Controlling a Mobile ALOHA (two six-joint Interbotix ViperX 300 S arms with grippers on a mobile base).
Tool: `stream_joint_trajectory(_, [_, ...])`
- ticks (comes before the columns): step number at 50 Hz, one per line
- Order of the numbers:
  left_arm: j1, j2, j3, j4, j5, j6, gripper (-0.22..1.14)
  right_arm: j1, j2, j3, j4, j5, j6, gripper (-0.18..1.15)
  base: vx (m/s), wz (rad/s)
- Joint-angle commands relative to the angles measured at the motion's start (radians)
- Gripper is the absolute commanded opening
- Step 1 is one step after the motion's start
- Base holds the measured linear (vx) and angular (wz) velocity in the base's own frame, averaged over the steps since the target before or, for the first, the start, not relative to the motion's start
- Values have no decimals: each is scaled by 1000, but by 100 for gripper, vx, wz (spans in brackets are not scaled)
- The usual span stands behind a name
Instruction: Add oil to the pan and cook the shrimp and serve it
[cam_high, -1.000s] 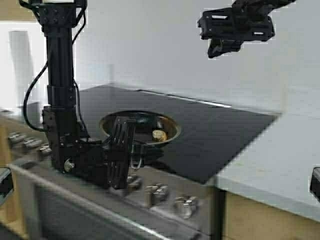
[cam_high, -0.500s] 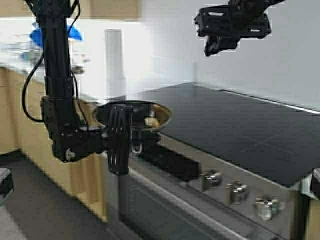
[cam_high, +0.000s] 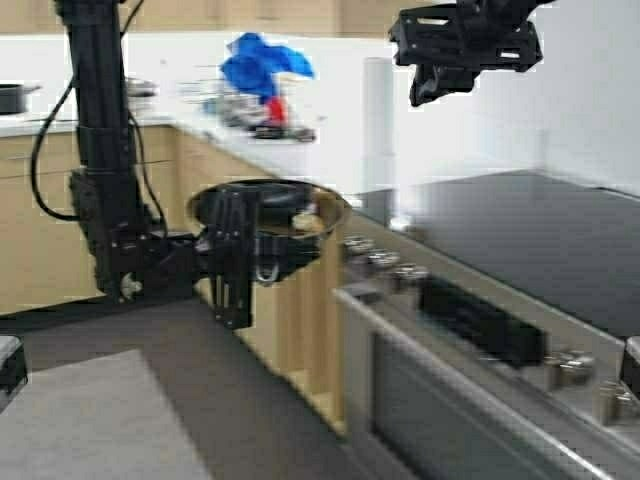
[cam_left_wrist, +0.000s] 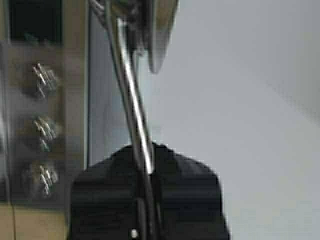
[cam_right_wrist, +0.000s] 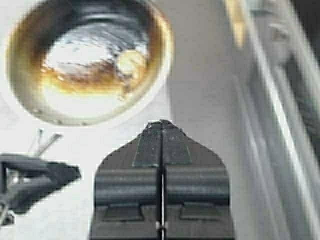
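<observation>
The robot has moved: over the last second its base has swung left, so the black cooktop that lay under the pan (cam_high: 268, 212) now sits off to the right, and the pan hangs in open air in front of the cabinets, clear of the stove (cam_high: 470, 320). The left hand (cam_high: 236, 255) is clamped on the pan's silver handle (cam_left_wrist: 131, 100), its 2 fingers closed around the metal, and it carries the pan level at mid-height. The 1 shrimp (cam_right_wrist: 131, 61) rests inside the pan near the rim on the right side, golden-yellow, lying in a brown film of oil. The right hand (cam_right_wrist: 161, 131) hangs high above and to the right of the pan, its fingers pressed together on nothing. Judging by the cooked colour and the turn away from the heat, cooking looks finished and serving is in hand; the far bench (cam_high: 300, 150) holds blurred clutter, and no serving dish is clearly visible yet.
</observation>
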Motion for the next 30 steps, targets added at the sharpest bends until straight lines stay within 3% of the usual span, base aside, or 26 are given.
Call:
stream_joint_trajectory(1, [-5, -67, 6, 5, -31, 9, 3, 0, -18, -25, 2, 0, 2, 6, -5, 45])
stream_joint_trajectory(15, [-3, -87, 38, 2, -31, 11, 3, 0, -12, -26, 2, 0, 2, 6, -4, 46])
stream_joint_trajectory(30, [14, -107, 26, 2, -29, 11, 4, 0, -12, -21, 2, 0, 3, 6, -2, 63])
